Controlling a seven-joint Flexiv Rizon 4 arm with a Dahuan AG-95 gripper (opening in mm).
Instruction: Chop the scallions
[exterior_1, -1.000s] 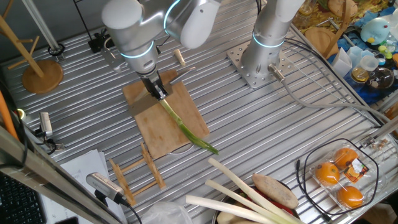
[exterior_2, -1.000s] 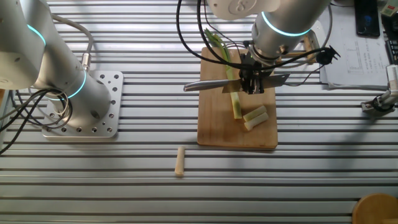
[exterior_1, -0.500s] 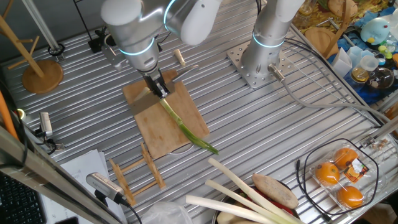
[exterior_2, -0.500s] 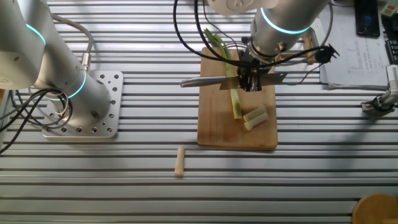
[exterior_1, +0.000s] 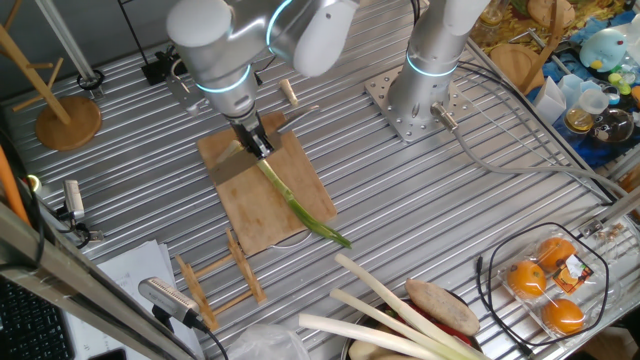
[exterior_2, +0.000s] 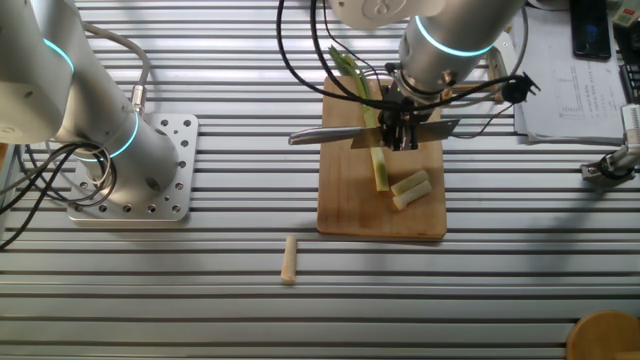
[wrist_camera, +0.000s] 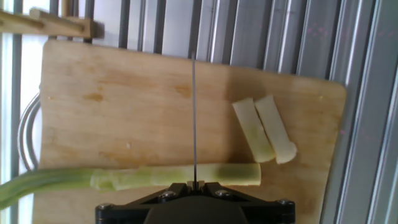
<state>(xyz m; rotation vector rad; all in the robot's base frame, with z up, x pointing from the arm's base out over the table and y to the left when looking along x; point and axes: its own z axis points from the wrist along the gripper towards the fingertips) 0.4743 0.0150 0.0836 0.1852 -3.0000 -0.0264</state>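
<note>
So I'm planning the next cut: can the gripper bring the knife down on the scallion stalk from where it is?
Probably yes. The gripper holds the knife right above the scallion stalk on the cutting board. The two cut pieces lie off to the side, so nothing blocks the blade.

Arm bent down over the table, pincer (exterior_2: 403, 135) pointing downward, its fingers closed together

Over the past second, the gripper (exterior_2: 404, 128) carries the knife (exterior_2: 340, 132) slightly toward the left of the other fixed view, the handle reaching farther past the cutting board's (exterior_2: 350, 205) left edge.
</note>
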